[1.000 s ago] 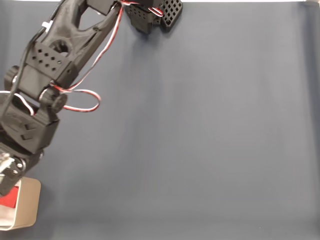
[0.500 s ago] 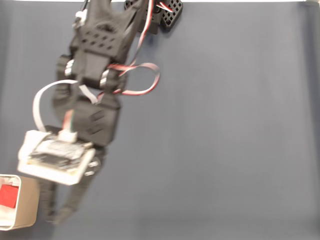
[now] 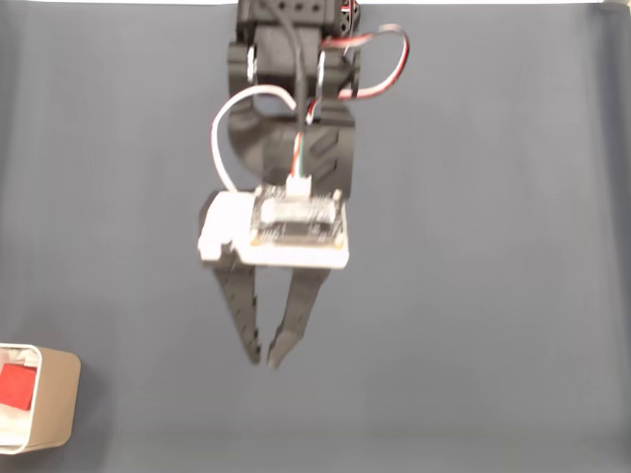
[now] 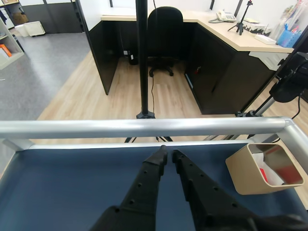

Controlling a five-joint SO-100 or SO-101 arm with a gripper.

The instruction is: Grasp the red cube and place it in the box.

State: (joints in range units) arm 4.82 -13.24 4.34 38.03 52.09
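Two black fingers of gripper point(image 3: 264, 362) nearly together at the tips, narrow gap only, nothing held; same seen in wrist view point(image 4: 168, 155), tips just apart and pointing at the far rail. White camera board point(image 3: 296, 227) mounted above the fingers, white cable point(image 3: 222, 128) looping up to the arm body point(image 3: 291, 89), red-and-white wires point(image 3: 380, 59) at top. Positioned over centre of dark blue table mat point(image 3: 473, 246), well apart from the box. Box point(image 3: 54, 404) at lower left corner of fixed view, tan walls, white inside; in wrist view point(image 4: 245, 175) at right, near the mat edge. Red cube point(image 3: 15, 386) inside the box, also visible inside in wrist view point(image 4: 284, 172). Aluminium rail point(image 4: 144, 127) along mat edge; office chair point(image 4: 165, 33) and desks beyond.
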